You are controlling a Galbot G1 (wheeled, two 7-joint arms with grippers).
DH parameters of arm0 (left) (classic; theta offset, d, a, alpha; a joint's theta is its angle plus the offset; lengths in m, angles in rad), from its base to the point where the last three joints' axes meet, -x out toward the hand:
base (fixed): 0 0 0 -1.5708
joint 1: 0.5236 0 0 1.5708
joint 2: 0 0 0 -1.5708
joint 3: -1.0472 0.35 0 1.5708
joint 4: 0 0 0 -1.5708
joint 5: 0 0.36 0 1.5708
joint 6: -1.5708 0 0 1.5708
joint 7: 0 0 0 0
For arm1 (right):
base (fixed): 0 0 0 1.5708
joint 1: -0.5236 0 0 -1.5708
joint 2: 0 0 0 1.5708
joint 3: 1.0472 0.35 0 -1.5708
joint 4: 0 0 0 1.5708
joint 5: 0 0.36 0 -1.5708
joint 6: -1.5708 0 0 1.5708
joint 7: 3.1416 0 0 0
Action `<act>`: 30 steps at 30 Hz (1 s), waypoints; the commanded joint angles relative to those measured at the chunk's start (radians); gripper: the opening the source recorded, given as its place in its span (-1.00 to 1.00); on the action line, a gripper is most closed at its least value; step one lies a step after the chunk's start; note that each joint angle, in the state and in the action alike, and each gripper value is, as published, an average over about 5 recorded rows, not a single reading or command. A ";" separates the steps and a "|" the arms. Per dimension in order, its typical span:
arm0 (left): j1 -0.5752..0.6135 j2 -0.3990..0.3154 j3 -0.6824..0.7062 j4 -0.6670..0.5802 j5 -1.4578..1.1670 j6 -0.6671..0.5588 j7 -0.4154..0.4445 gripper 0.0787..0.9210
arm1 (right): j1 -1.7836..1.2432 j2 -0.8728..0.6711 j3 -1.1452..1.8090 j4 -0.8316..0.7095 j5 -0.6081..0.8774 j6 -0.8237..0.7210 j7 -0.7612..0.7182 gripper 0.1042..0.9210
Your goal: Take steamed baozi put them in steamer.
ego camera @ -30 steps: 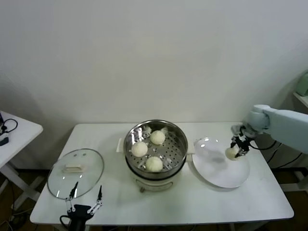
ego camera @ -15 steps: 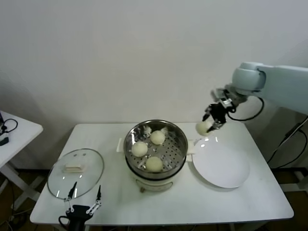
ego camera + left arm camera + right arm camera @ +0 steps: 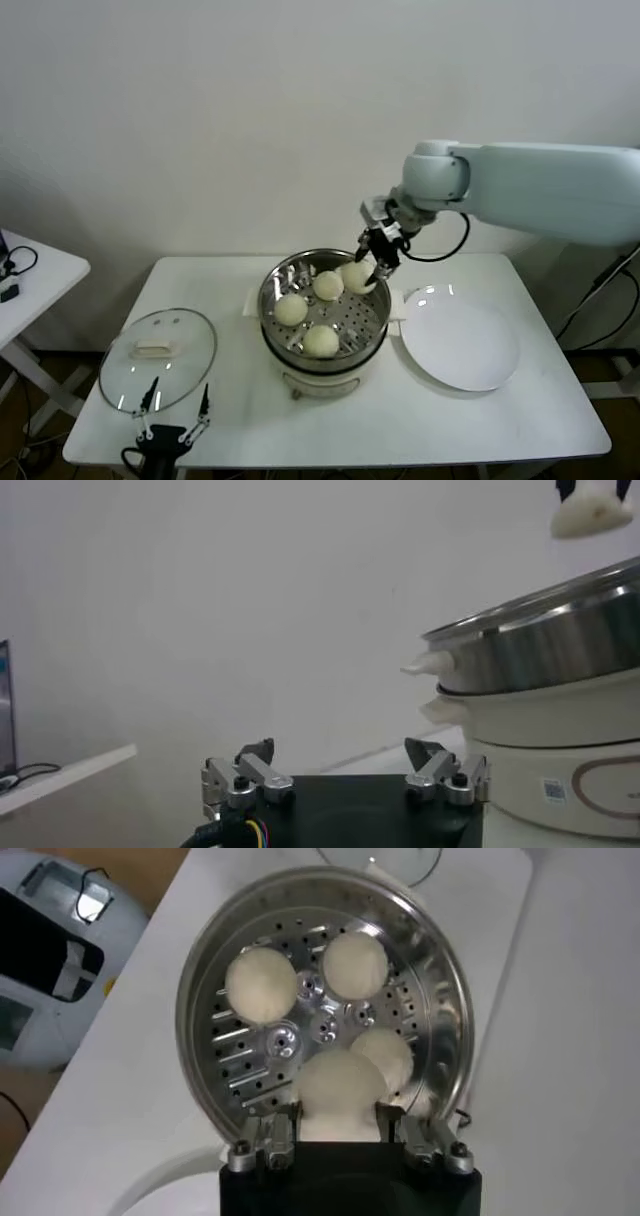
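Seen from the head camera, the right claw [image 3: 372, 268] hangs over the far right rim of the steamer [image 3: 325, 309], its fingers clamped on a steamed baozi [image 3: 357, 277], while the pale right arm [image 3: 520, 190] reaches in from the right, elbow high and wrist bent down. Three more buns [image 3: 320, 341] lie on the perforated tray inside the steel pot. A white plate [image 3: 461, 345] sits just beside the steamer on the white worktop [image 3: 400, 420], and a glass lid [image 3: 157, 359] lies at the near left corner. The left claw [image 3: 173, 425] waits low at the worktop's near edge, fingers spread wide. From the left wrist, that claw [image 3: 345, 778] shows its two finger mounts standing apart in front of the steamer's steel wall [image 3: 545, 640] and white base, where a small label [image 3: 553, 790] is too small to read; the held bun [image 3: 592, 513] hangs above the rim. From the right wrist, the gripped bun [image 3: 341, 1095] fills the gap between the claw's fingers [image 3: 279, 1138], directly above the tray [image 3: 322, 998], whose holes and three resting buns are plainly shown.
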 commanded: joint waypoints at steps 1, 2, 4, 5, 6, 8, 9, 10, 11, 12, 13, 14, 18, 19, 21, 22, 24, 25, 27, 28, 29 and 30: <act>-0.003 -0.048 -0.005 0.011 -0.002 0.000 0.001 0.77 | -0.208 0.068 0.044 -0.069 -0.106 -0.027 0.051 0.05; -0.004 -0.048 -0.005 0.013 -0.002 0.000 0.001 0.77 | -0.220 0.066 0.045 -0.073 -0.109 -0.027 0.053 0.05; -0.006 -0.046 -0.005 0.018 -0.003 0.000 0.001 0.77 | -0.243 0.060 0.051 -0.077 -0.116 -0.026 0.056 0.05; -0.006 -0.045 -0.005 0.020 -0.003 0.000 0.001 0.77 | -0.251 0.057 0.053 -0.077 -0.119 -0.026 0.057 0.05; -0.007 -0.044 -0.005 0.022 -0.003 0.000 0.001 0.77 | -0.258 0.054 0.055 -0.077 -0.122 -0.026 0.058 0.05; -0.011 -0.043 -0.006 0.027 -0.003 0.000 0.002 0.77 | -0.268 0.050 0.060 -0.079 -0.128 -0.024 0.059 0.06; -0.013 -0.043 -0.006 0.028 -0.003 0.001 0.002 0.77 | -0.271 0.049 0.063 -0.080 -0.129 -0.024 0.060 0.06; -0.015 -0.043 -0.006 0.029 -0.003 0.001 0.003 0.77 | -0.274 0.049 0.065 -0.082 -0.129 -0.024 0.060 0.06; -0.016 -0.043 -0.006 0.029 -0.003 0.002 0.003 0.77 | -0.276 0.049 0.066 -0.084 -0.130 -0.024 0.061 0.07; -0.018 -0.043 -0.006 0.030 -0.003 0.002 0.004 0.77 | -0.277 0.049 0.067 -0.085 -0.131 -0.023 0.061 0.07; -0.019 -0.043 -0.005 0.030 -0.003 0.003 0.004 0.77 | -0.279 0.049 0.070 -0.087 -0.130 -0.022 0.061 0.07; -0.019 -0.043 -0.005 0.030 -0.002 0.003 0.004 0.77 | -0.281 0.050 0.073 -0.089 -0.129 -0.021 0.062 0.08; -0.020 -0.043 -0.006 0.031 -0.003 0.003 0.005 0.77 | -0.281 0.050 0.089 -0.097 -0.119 -0.020 0.066 0.13; -0.019 -0.043 -0.006 0.030 -0.003 0.003 0.005 0.77 | -0.276 0.048 0.091 -0.099 -0.115 -0.020 0.065 0.15; -0.018 -0.043 -0.006 0.027 -0.003 0.003 0.005 0.77 | -0.260 0.038 0.096 -0.097 -0.108 -0.017 0.058 0.27; -0.017 -0.044 -0.005 0.024 -0.003 0.003 0.005 0.77 | -0.248 0.031 0.097 -0.093 -0.104 -0.016 0.054 0.33; -0.016 -0.044 -0.004 0.019 -0.003 0.003 0.005 0.77 | -0.214 0.007 0.098 -0.081 -0.096 -0.010 0.048 0.48; -0.015 -0.044 -0.003 0.016 -0.003 0.004 0.005 0.77 | -0.194 -0.006 0.096 -0.073 -0.090 -0.008 0.049 0.54; -0.013 -0.044 -0.002 0.009 -0.003 0.005 0.006 0.77 | -0.153 -0.040 0.091 -0.052 -0.067 -0.012 0.060 0.66; -0.013 -0.043 -0.001 0.005 -0.002 0.006 0.007 0.77 | -0.136 -0.059 0.089 -0.041 -0.048 -0.017 0.074 0.70; -0.013 -0.043 0.000 0.001 -0.002 0.007 0.007 0.77 | -0.125 -0.081 0.092 -0.029 -0.022 -0.023 0.102 0.72; -0.013 -0.043 0.001 -0.003 -0.002 0.008 0.008 0.77 | -0.119 -0.105 0.098 -0.018 0.006 -0.030 0.136 0.74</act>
